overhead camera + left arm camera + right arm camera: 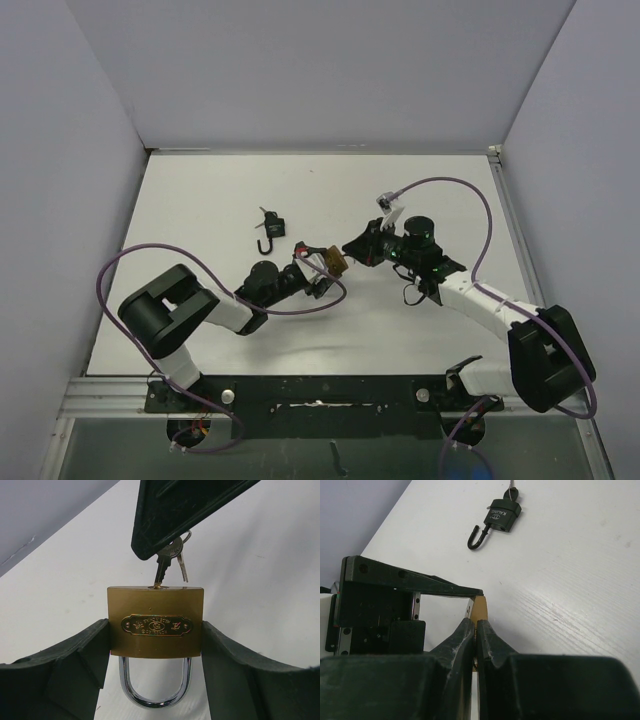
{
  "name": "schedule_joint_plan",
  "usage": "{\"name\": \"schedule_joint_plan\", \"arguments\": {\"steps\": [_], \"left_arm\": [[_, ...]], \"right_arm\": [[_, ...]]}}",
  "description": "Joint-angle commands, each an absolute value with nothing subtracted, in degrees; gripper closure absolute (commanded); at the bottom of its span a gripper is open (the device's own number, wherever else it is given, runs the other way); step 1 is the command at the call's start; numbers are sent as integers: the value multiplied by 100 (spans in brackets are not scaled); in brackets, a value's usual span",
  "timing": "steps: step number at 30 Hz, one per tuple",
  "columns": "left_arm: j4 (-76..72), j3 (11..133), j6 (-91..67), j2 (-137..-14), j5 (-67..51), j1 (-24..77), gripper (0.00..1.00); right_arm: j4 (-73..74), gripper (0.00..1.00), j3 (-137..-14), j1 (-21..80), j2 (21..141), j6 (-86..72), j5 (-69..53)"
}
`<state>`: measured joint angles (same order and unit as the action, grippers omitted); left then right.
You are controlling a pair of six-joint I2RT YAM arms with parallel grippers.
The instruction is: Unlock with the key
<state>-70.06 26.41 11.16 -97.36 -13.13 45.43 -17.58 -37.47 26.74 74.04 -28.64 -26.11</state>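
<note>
Laboratory robot cell: plain grey panels (pixel 300 70) enclose the white table (pixel 200 200) on three sides; an aluminium rail (pixel 110 398) spans its near edge.

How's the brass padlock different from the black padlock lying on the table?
The brass padlock is gold with a silver shackle; the black padlock is dark all over. The brass one is clamped between the left fingers; the black one lies loose on the table. The brass shackle is closed; the black one's hangs open like a hook. Both hold a key.
</note>
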Motion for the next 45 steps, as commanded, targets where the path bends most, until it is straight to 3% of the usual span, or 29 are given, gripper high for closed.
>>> {"name": "schedule_joint_plan", "arguments": {"steps": [1, 13, 28, 45], "left_arm": [[-8692, 3178, 1176, -9234, -1098, 4606, 100], [-8684, 3103, 1046, -9272, -2337, 4658, 100], [-8701, 3244, 919, -9065, -1574, 4623, 100], [-8692, 3361, 782, -8921, -1652, 4623, 100]], "right_arm": [[-1784, 100, -3594, 2928, 7561, -3102, -3077], [-1679, 100, -3849, 2913, 7677, -3053, -2984], [-1936, 100, -3585, 2816, 7685, -3220, -3041], [-2359, 100, -3259, 2461, 7691, -3447, -3313]]}}
